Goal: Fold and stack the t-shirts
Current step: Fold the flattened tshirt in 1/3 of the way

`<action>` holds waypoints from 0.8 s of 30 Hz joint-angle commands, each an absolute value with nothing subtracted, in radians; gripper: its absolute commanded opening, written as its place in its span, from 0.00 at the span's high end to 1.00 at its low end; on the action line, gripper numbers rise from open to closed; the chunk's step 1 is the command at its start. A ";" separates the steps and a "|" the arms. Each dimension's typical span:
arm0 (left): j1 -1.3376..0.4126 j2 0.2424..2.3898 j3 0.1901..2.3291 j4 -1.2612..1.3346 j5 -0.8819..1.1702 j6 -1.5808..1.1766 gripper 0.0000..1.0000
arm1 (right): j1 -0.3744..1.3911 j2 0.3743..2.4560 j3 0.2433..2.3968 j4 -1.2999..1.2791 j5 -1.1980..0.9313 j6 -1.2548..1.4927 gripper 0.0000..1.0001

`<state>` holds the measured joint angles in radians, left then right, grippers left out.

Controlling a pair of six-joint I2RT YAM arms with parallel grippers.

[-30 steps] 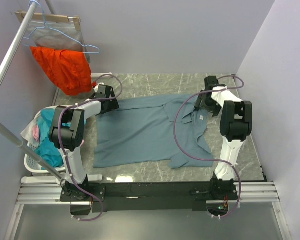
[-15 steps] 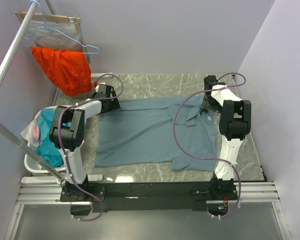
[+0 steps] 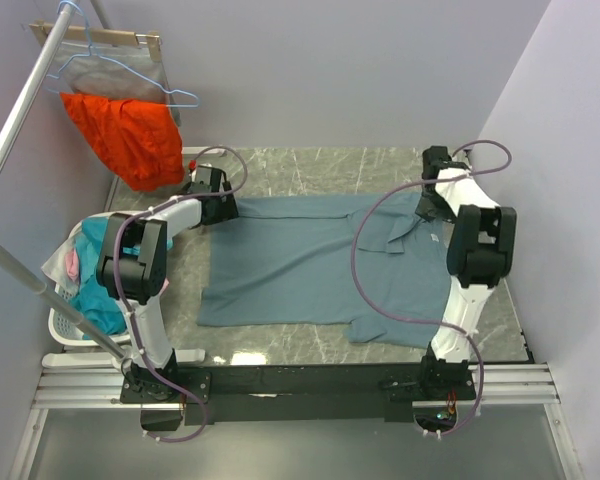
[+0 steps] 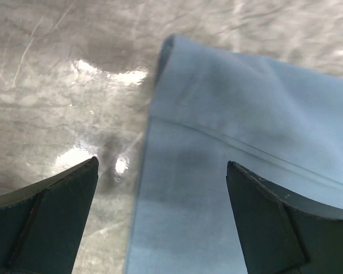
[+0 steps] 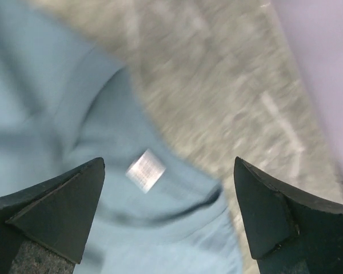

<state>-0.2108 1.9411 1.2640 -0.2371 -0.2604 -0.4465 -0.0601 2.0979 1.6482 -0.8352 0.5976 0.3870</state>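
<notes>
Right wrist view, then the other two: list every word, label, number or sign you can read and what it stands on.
No text can be read in any view.
White neck label on the slate-blue t-shirt: too blurred to read.
Orange garment: no print visible.

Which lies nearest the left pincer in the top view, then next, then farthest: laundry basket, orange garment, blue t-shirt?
1. Blue t-shirt, its corner below the left pincer.
2. Orange garment, hanging far left.
3. Laundry basket, near left.
</notes>
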 commanded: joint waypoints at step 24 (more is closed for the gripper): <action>-0.241 1.733 1.094 -0.118 -0.075 -0.621 0.03 | 0.121 1.738 1.246 -0.531 0.145 0.390 0.26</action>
